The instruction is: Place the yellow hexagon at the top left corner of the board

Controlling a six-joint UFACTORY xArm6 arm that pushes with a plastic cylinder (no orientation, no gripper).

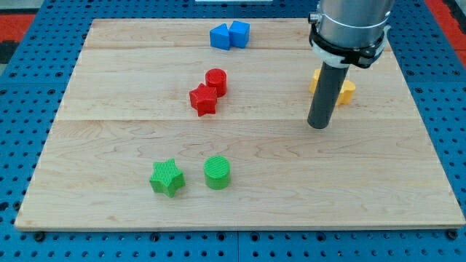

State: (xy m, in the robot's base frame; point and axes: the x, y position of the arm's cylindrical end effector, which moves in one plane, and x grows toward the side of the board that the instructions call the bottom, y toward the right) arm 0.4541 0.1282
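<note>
Yellow blocks sit at the view's right, upper half of the board, mostly hidden behind my rod; I cannot make out which one is the hexagon. My tip rests on the board just below and left of the yellow blocks, close to them. The board's top left corner lies far across the board from the tip.
A blue triangle and blue cube touch near the top edge. A red cylinder and red star touch at centre. A green star and green cylinder sit lower left. Blue pegboard surrounds the board.
</note>
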